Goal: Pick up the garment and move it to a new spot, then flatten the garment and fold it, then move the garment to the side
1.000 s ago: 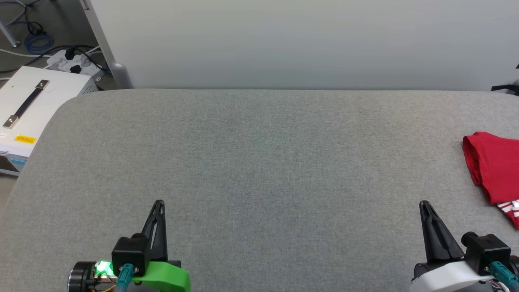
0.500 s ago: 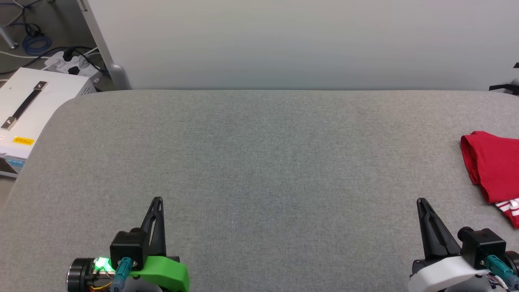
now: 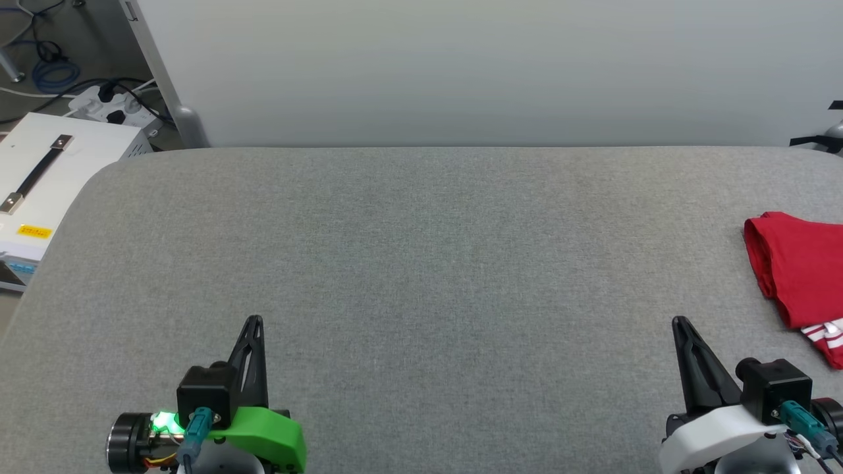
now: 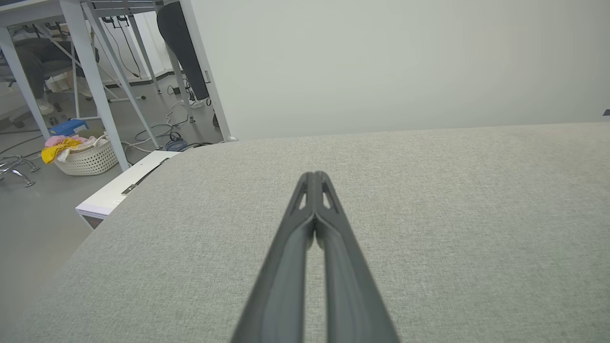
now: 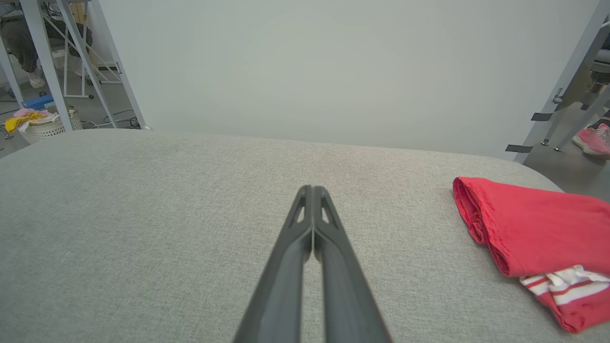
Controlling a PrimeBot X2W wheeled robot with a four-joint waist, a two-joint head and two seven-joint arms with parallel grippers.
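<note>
Grey table (image 3: 421, 263), folded garment (image 3: 800, 270) unmoved at right, left fingers (image 3: 253, 326) and right fingers (image 3: 691, 355) shut, empty

The head camera sits high and looks forward and down over the grey surface (image 3: 421, 263) toward the pale wall panel (image 3: 461, 66), with the left fingers (image 3: 250, 355) and right fingers (image 3: 697, 362) at its lower corners. Each wrist camera sits well above the surface, looking along its own fingers toward that same panel. The left wrist view and the head view share the white box (image 3: 46, 178) beside the surface's left edge. The right wrist view and the head view share the red garment (image 3: 800, 270) at the right. Both wrist views catch the laundry basket (image 4: 88, 159) on the floor.
</note>
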